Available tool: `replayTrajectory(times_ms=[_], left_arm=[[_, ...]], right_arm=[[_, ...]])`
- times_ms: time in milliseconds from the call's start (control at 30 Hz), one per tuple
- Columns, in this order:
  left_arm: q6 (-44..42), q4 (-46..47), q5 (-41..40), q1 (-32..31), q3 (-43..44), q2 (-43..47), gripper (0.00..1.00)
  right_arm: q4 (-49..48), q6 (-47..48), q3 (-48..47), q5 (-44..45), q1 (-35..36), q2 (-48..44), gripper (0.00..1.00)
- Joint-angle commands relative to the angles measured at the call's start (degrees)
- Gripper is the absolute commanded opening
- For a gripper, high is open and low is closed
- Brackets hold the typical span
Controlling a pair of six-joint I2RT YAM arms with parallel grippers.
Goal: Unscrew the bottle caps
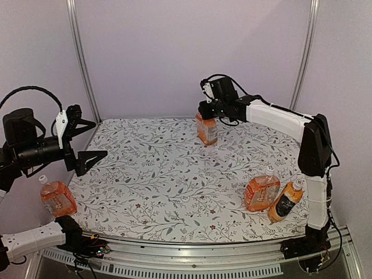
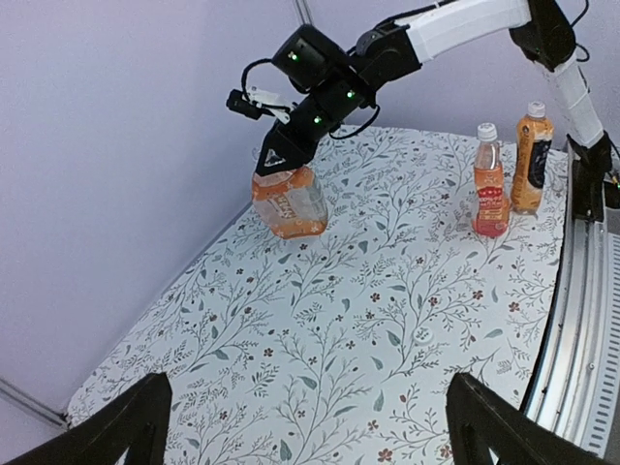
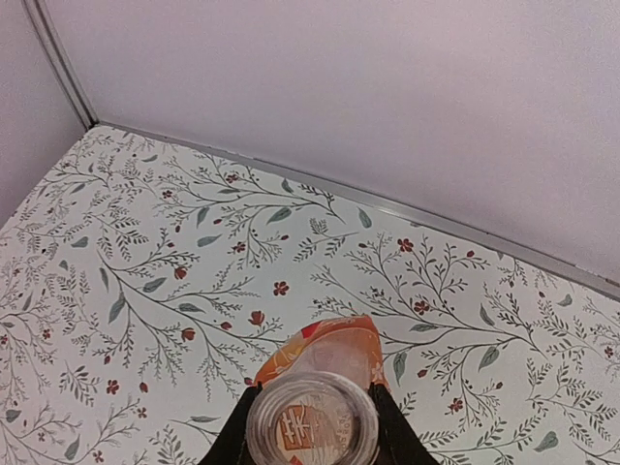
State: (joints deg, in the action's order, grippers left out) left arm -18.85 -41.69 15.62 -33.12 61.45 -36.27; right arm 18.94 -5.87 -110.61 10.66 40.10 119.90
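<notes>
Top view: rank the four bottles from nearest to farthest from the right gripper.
1. Far-centre bottle, held by the right gripper.
2. Red-labelled bottle, near right.
3. Dark-labelled bottle, just right of that one.
4. Left-edge bottle, near left corner.

Arms (image 1: 273, 113) white; joints (image 1: 314, 145), cables (image 1: 29, 90), left gripper (image 1: 100, 138) blk.
</notes>
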Motion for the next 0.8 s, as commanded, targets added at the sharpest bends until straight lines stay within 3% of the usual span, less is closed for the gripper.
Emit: replayTrajectory(times_ms=[0, 433, 533, 600, 667, 767], left_arm=[[-1.29, 1.07, -2.16, 0.87, -1.49, -0.80, 1.00], [-1.98, 3.45, -2.63, 0.69, -2.44, -2.30, 1.00], [-1.99, 3.33, -2.67, 0.69, -2.00, -2.52, 1.00], [-1.98, 3.29, -2.74, 0.69, -1.79, -2.62, 1.00], [-1.98, 3.13, -2.71, 0.69, -1.61, -2.66, 1.00], [-2.06, 3.06, -2.37, 0.69, -1.66, -2.75, 1.00]], right_arm=[[-1.42, -4.04, -3.54, 3.47, -2.69, 7.25, 0.00], [-8.66, -5.84, 0.80, 3.34, -5.55, 11.30, 0.01], [-10.35, -5.45, 1.73, 3.35, -5.53, 11.18, 0.18], [-10.41, -4.72, 1.72, 2.97, -5.53, 11.06, 0.44], [-10.36, -4.06, 2.07, 2.51, -5.56, 10.78, 0.63], [-10.34, -2.75, 2.72, 2.18, -5.53, 9.59, 0.75]])
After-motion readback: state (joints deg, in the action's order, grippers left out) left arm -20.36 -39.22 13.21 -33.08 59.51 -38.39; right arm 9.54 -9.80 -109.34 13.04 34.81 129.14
